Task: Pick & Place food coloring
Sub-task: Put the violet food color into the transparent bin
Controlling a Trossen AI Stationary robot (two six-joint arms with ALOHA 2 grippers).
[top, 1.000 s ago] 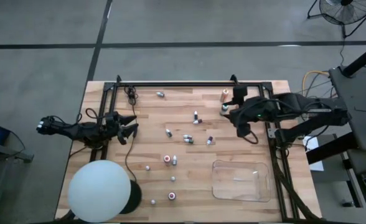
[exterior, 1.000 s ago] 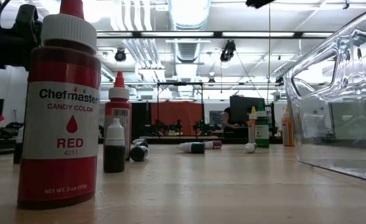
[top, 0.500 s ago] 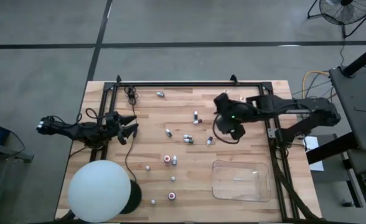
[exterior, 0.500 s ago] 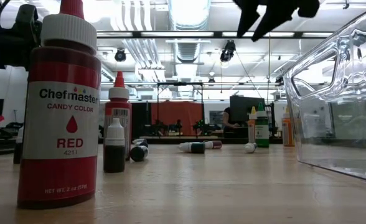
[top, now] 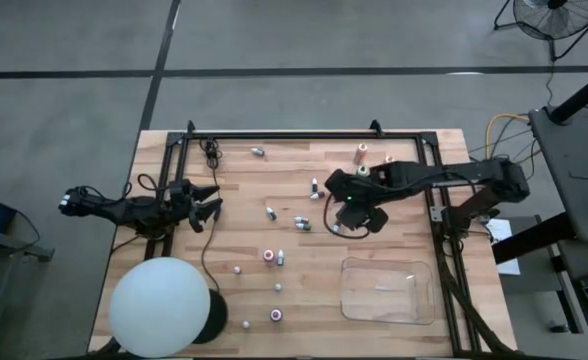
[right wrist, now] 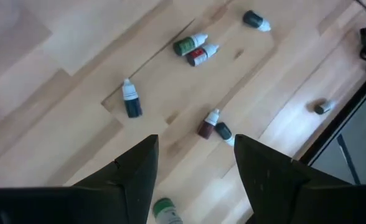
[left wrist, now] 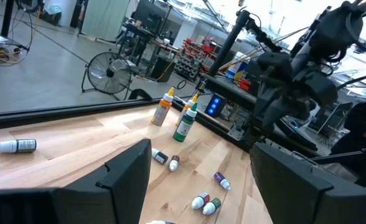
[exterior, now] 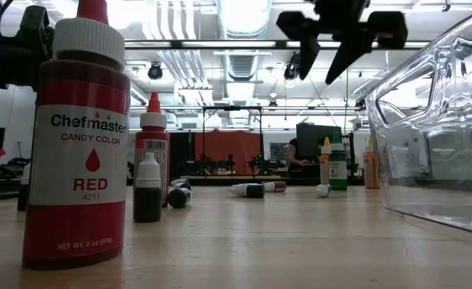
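Bottles of food coloring point(top: 301, 222) lie scattered over the middle of the wooden table point(top: 424, 215), some standing, most tipped on their sides, none of them in the clear tray point(top: 386, 291) that sits near the front right corner. From above, the right gripper point(top: 346, 208) hangs over the middle of the spread, close to a small cluster of lying bottles; its wrist camera looks down on a green-bodied bottle point(right wrist: 190, 43) and a dark red one point(right wrist: 202, 54) side by side, with both fingers point(right wrist: 136, 171) held wide apart and nothing between them. Seen from table height, it floats high, well clear of the wood. Off at the left edge the left gripper point(top: 202, 203) waits, its fingers likewise spread and empty. A big white ball point(top: 161, 306) fills the front left corner. Up close in the low view stands a red-capped bottle point(exterior: 79, 136).
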